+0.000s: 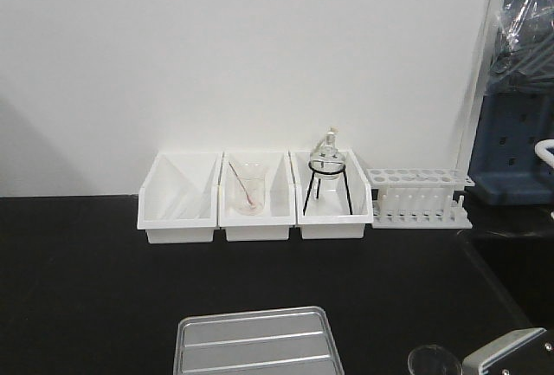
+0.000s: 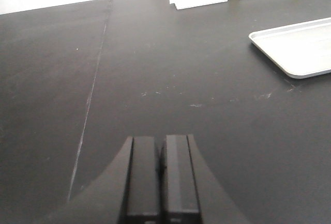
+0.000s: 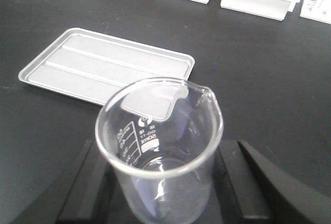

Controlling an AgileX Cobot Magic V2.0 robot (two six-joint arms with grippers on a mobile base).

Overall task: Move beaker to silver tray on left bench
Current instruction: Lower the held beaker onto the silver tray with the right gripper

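The left fingers (image 2: 142,175) are pressed together, holding nothing, over the black worktop (image 2: 170,79). The right fingers (image 3: 85,193) are clamped on the beaker (image 3: 158,141), which stands upright between them. A white wall (image 1: 260,46) backs the worktop, and the silver tray (image 3: 103,66) lies just left of the beaker

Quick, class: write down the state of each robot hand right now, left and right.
Left hand: closed, holding nothing.
Right hand: closed on the beaker, holding it.
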